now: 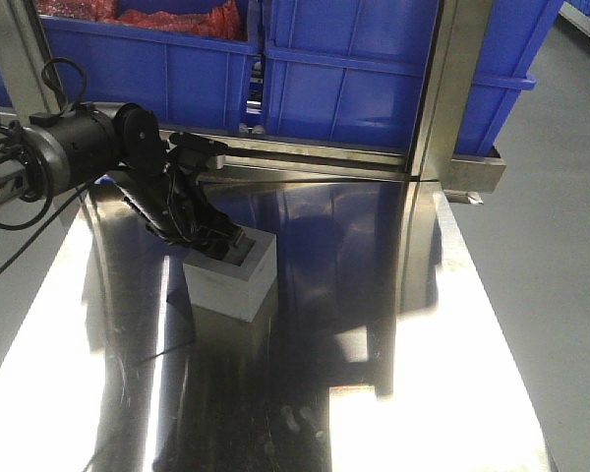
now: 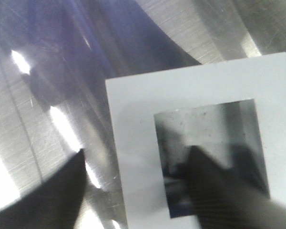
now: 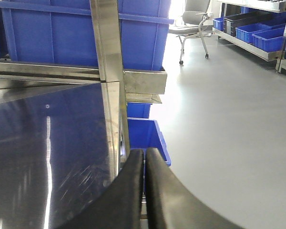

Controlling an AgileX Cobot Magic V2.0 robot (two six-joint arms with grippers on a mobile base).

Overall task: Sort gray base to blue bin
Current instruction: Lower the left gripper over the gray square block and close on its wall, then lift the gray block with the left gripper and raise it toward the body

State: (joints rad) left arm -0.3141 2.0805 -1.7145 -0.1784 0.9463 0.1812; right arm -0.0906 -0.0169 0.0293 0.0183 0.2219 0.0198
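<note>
The base (image 1: 226,285) sits on the steel surface (image 1: 374,324) at centre-left of the front view, recess up, directly under the left hand (image 1: 231,241). In the left wrist view, one finger (image 2: 219,191) is down inside the square recess and the other (image 2: 52,195) hangs outside the block, so they straddle the left wall of the base (image 2: 195,81). There is a visible gap on both sides of that wall. The hand is about half open and holds nothing yet.

The coming move looks like a pinch on that one wall, and the hand is already lined up across it. The left arm is clearly the nearer one. The right hand (image 3: 144,162) is pressed shut and empty, off at the surface's edge.

The base is matte gray and cube-like, with crisp edges and a speckled, darker recess floor. The surface is brushed, mirror-bright metal, probably slippery. The bin (image 1: 374,79) is glossy blue plastic with a thick rim. It stands behind a steel rail (image 1: 305,152) along the top of the frame, up and away from the base.
</note>
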